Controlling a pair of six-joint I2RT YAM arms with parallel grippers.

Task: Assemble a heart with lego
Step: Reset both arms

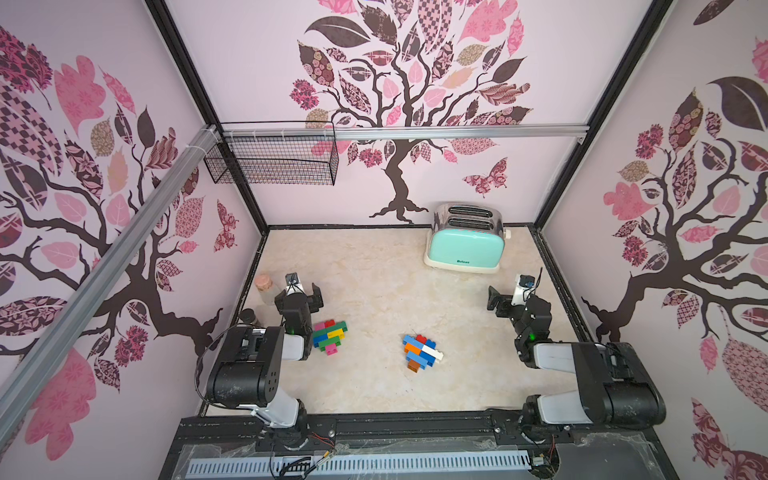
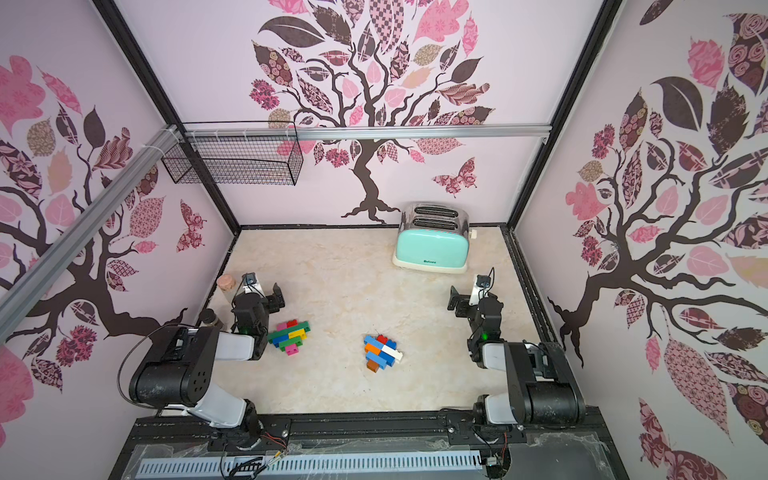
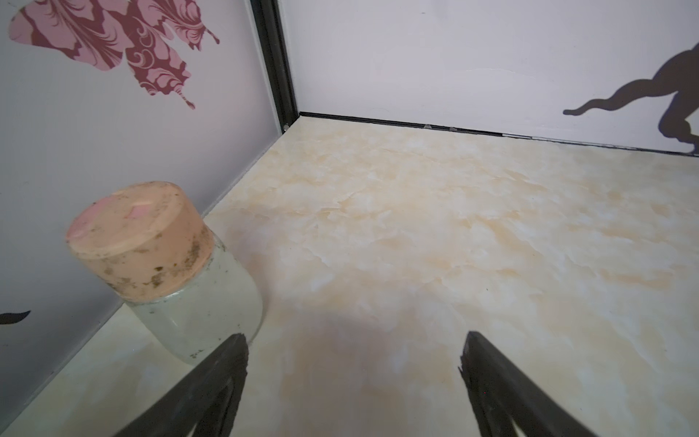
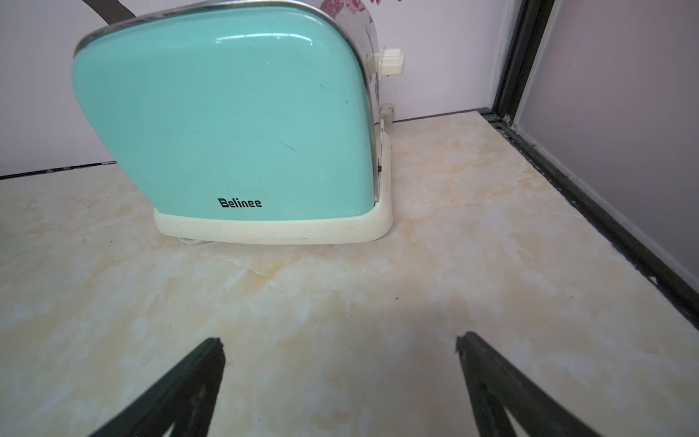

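Note:
Two multicoloured lego hearts lie flat on the marble table in both top views. The one of green, pink, yellow, blue and red bricks (image 1: 329, 336) (image 2: 289, 336) lies just right of my left arm. The blue, orange, white, red and brown one (image 1: 420, 351) (image 2: 381, 351) is near the table's middle front. My left gripper (image 1: 297, 291) (image 3: 354, 336) is open and empty, behind the green heart, facing the back left corner. Open and empty too, my right gripper (image 1: 515, 297) (image 4: 339, 338) hovers at the right, facing the toaster. Neither wrist view shows any lego.
A mint toaster (image 1: 465, 245) (image 4: 227, 125) stands at the back right. A cork-lidded glass jar (image 1: 266, 286) (image 3: 151, 257) sits by the left wall close to my left gripper, with a dark-lidded jar (image 1: 249, 318) nearer the front. A wire basket (image 1: 274, 158) hangs on the back left rail.

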